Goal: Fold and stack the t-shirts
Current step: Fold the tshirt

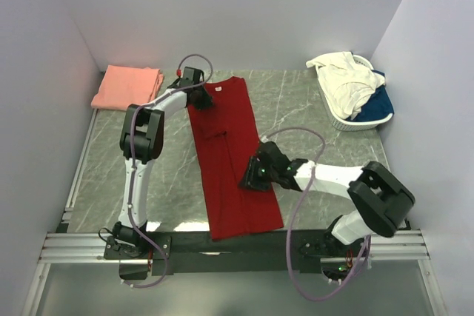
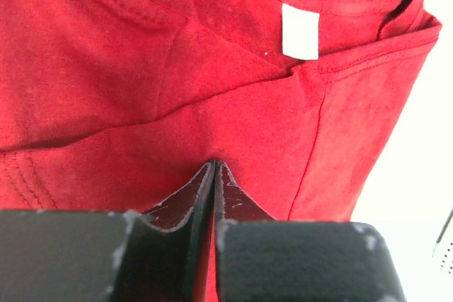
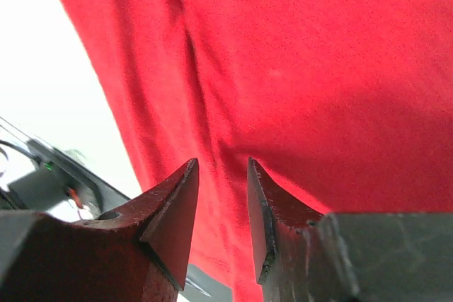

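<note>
The red t-shirt (image 1: 231, 160) is laid as a long strip down the middle of the table (image 1: 318, 109). Its collar end is pinched in the closed left gripper (image 2: 214, 169). The right gripper (image 3: 221, 169) is held slightly apart over its lower half

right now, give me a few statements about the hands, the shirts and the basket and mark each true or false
1. The left hand is shut on the red t-shirt near its collar. True.
2. The right hand is shut. False: its fingers stand apart over the red fabric.
3. The pink t-shirt lies folded at the far left. True.
4. The basket is empty. False: it holds white cloth and blue cloth.
</note>
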You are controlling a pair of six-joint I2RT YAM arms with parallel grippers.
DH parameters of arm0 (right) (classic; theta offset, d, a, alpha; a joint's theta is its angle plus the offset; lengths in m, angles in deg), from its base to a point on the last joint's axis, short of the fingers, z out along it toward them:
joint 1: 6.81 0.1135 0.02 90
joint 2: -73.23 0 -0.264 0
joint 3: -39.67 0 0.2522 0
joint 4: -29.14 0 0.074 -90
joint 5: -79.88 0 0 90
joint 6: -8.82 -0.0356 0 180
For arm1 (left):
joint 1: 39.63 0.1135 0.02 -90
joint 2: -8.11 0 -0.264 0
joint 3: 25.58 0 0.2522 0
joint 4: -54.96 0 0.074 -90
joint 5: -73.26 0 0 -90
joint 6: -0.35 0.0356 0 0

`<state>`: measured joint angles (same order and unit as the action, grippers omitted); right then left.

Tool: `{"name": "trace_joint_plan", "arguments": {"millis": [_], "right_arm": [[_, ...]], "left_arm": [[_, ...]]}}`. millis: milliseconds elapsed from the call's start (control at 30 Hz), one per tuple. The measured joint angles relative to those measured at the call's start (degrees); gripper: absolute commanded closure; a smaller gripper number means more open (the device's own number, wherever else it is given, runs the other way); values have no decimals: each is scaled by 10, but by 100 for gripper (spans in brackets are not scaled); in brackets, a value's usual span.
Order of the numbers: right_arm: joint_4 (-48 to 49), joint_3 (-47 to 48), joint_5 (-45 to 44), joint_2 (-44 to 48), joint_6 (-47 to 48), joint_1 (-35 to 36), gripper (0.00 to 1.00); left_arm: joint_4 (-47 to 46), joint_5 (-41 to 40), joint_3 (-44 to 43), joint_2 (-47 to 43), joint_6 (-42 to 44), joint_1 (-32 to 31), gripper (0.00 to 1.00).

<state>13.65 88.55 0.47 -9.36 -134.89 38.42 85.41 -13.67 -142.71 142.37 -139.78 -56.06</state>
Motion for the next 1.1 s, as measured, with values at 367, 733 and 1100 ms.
{"name": "trace_joint_plan", "arguments": {"millis": [367, 733, 1100], "right_arm": [[-40, 148, -15, -45, 44, -3, 59], [-101, 129, -45, 46, 93, -31, 48], [-118, 85, -52, 54, 129, -33, 47]], "left_arm": [[-16, 112, -170, 116, 41, 9, 61], [-53, 202, -175, 120, 71, 24, 38], [-71, 210, -110, 47, 105, 51, 40]]}}
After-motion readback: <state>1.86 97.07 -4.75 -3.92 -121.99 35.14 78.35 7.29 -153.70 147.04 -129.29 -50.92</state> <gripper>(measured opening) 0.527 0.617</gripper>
